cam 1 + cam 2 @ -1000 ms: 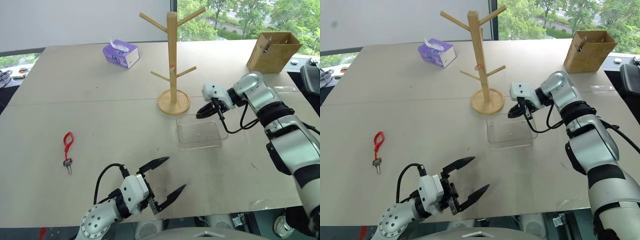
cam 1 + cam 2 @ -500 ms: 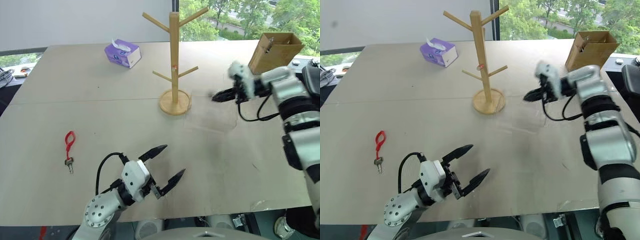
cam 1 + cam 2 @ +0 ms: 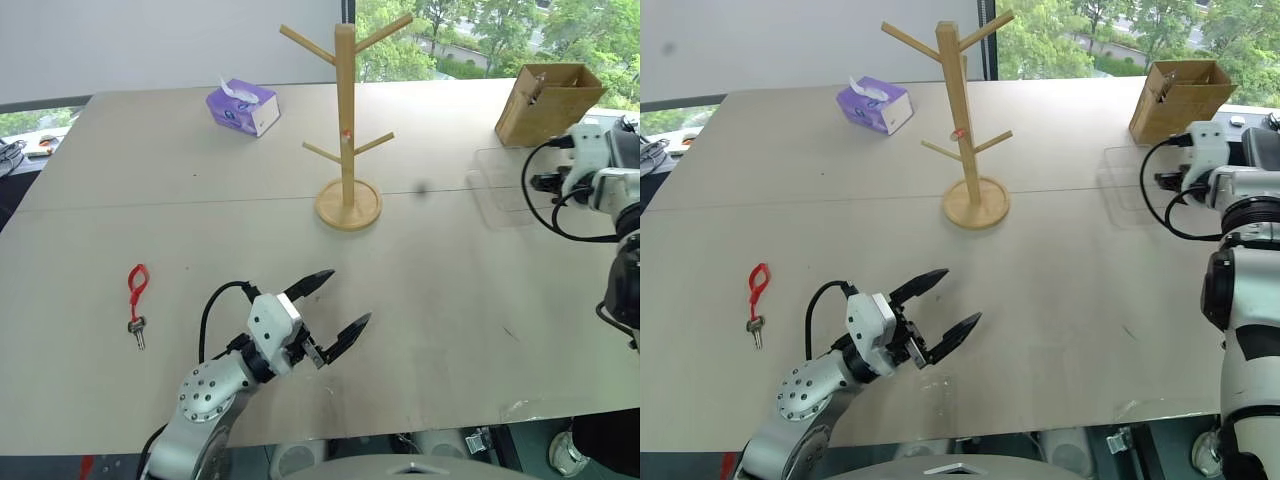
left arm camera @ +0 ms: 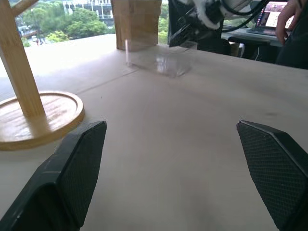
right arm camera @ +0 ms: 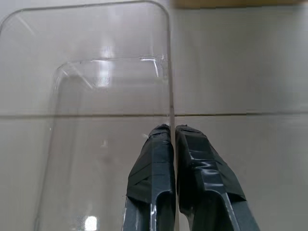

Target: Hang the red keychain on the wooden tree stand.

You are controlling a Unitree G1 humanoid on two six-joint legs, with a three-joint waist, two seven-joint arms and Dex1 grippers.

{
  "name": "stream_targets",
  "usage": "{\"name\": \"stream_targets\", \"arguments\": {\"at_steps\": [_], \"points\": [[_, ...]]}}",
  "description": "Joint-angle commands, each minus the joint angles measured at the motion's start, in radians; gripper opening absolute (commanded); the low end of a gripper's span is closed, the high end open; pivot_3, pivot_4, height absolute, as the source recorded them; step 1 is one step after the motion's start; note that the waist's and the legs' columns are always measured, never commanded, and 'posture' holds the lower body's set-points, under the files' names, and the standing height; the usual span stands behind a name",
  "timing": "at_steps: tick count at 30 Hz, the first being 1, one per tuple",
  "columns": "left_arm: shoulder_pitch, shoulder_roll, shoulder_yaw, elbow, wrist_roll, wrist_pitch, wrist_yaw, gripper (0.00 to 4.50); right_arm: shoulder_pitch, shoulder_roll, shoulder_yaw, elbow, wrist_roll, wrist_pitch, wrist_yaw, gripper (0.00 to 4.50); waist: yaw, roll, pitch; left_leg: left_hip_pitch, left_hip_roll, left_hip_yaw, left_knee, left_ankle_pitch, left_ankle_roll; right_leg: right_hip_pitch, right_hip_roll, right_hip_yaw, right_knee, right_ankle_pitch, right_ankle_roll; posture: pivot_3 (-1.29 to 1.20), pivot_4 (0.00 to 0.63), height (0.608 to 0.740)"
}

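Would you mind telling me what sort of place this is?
Probably an office or lab: a large table by windows onto trees, a laptop under a person's hand, and a tissue box.

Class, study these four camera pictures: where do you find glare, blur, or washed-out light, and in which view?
Right wrist view: bright glare spots on the clear plastic tray, whose rim sits pinched between the right gripper fingers. Left wrist view: the window background is washed out and the distant tray looks soft. Left eye view: daylight is even; the red keychain and wooden tree stand stay sharp.
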Motion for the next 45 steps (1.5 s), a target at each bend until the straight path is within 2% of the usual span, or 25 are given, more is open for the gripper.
{"name": "stream_targets", "arguments": {"at_steps": [1,6,11,13,15,16,17,20,23,26,29,32,36,41,45], "points": [[0.018,-0.003,0.012,-0.001,-0.015,-0.054,-0.024,4.50,-0.034,-0.037,-0.067,-0.016,0.024,-0.034,-0.118,0.05,-0.002,0.000,0.000,0.000,0.000,0.000,0.000,0.000,0.000,0.000,0.000,0.000,0.000,0.000,0.000,0.00,0.150,0.740],[0.060,-0.008,0.006,0.021,-0.002,-0.109,-0.046,4.50,-0.025,-0.048,-0.098,-0.013,0.015,-0.046,-0.165,0.05,-0.004,0.000,0.000,0.000,0.001,0.003,-0.001,0.000,0.000,-0.002,0.002,0.004,0.000,0.000,0.000,0.00,0.150,0.740],[0.084,-0.014,0.006,0.040,0.003,-0.146,-0.054,4.50,-0.020,-0.046,-0.105,-0.012,0.008,-0.040,-0.165,1.88,-0.003,0.000,0.000,0.000,0.001,0.003,-0.001,0.000,0.000,-0.002,0.002,0.005,0.000,0.000,0.000,0.00,0.150,0.740],[0.095,-0.018,0.006,0.062,0.008,-0.171,-0.059,4.50,-0.021,-0.045,-0.112,-0.013,0.009,-0.045,-0.172,2.97,-0.003,0.000,0.000,0.000,0.001,0.004,-0.001,0.000,0.000,-0.002,0.002,0.006,0.000,0.000,0.001,0.00,0.150,0.740],[0.100,-0.023,0.003,0.082,0.012,-0.191,-0.061,4.50,-0.024,-0.045,-0.113,-0.016,0.006,-0.062,-0.170,3.73,-0.003,0.000,0.000,0.000,0.001,0.004,-0.001,0.000,0.000,-0.003,0.002,0.006,0.000,0.000,0.001,0.00,0.150,0.740],[0.101,-0.026,0.003,0.088,0.014,-0.196,-0.060,4.50,-0.026,-0.046,-0.116,-0.018,0.007,-0.079,-0.169,4.32,-0.003,0.000,0.000,0.000,0.001,0.004,-0.001,0.000,0.000,-0.003,0.002,0.006,0.000,0.000,0.001,0.00,0.150,0.740],[0.101,-0.028,0.003,0.093,0.015,-0.200,-0.060,4.50,-0.028,-0.046,-0.119,-0.019,0.008,-0.090,-0.169,4.48,-0.003,0.000,0.000,0.000,0.001,0.004,-0.001,0.000,0.000,-0.003,0.002,0.006,0.000,0.000,0.001,0.00,0.150,0.740],[0.099,-0.045,0.009,0.112,0.019,-0.206,-0.039,4.50,-0.043,-0.049,-0.094,-0.043,0.004,-0.192,0.031,4.48,-0.003,0.001,0.000,0.000,0.001,0.004,-0.001,0.000,0.000,-0.003,0.002,0.006,0.000,0.000,0.001,0.00,0.150,0.740],[0.083,-0.092,0.039,0.108,0.017,-0.153,0.052,4.50,-0.002,-0.030,-0.062,-0.105,0.028,-0.281,0.380,4.48,-0.005,0.001,-0.001,0.000,0.001,0.004,-0.001,0.000,0.001,-0.003,0.002,0.007,0.000,0.000,0.001,0.00,0.150,0.740],[0.058,-0.146,0.084,0.077,-0.005,-0.053,0.169,4.50,0.081,-0.019,-0.039,-0.189,0.069,-0.264,0.667,4.48,-0.002,0.000,-0.001,0.001,0.002,0.003,-0.001,0.000,0.001,-0.003,0.003,0.006,0.000,0.001,0.002,0.00,0.150,0.740],[-0.023,-0.238,0.202,-0.006,-0.009,0.133,0.431,4.50,0.303,0.022,-0.066,-0.526,0.219,-0.244,0.883,4.48,0.009,-0.001,-0.001,0.001,0.002,-0.001,0.001,0.000,0.001,0.002,0.003,0.003,-0.001,0.001,0.002,0.00,0.150,0.740],[-0.085,-0.299,0.267,-0.101,0.032,0.291,0.616,4.50,0.533,0.049,-0.032,-0.842,0.282,-0.256,0.961,4.48,0.019,-0.001,-0.001,0.000,0.002,-0.005,0.001,0.000,0.001,0.003,0.001,0.002,0.000,0.001,0.003,0.00,0.150,0.740],[-0.172,-0.371,0.357,-0.168,0.054,0.455,0.816,4.50,0.772,0.067,0.054,-1.079,0.279,-0.423,1.053,4.48,0.016,-0.003,-0.002,0.001,0.000,-0.002,0.002,0.000,0.001,0.003,0.001,0.002,0.000,0.003,0.005,0.00,0.150,0.740],[-0.238,-0.416,0.444,-0.192,0.121,0.608,0.986,4.50,0.914,0.102,0.099,-1.166,0.327,-0.570,1.124,4.48,0.016,-0.006,-0.002,0.002,0.000,-0.006,0.003,0.000,0.000,0.005,0.003,-0.001,-0.001,0.003,0.005,0.00,0.150,0.740],[-0.212,-0.457,0.465,-0.178,0.159,0.616,1.031,4.50,0.939,0.120,0.128,-1.126,0.313,-0.713,1.136,4.48,0.015,-0.007,-0.002,0.002,-0.001,-0.005,0.003,0.002,-0.004,0.005,0.003,0.000,-0.001,0.003,0.005,0.00,0.150,0.740]]}}
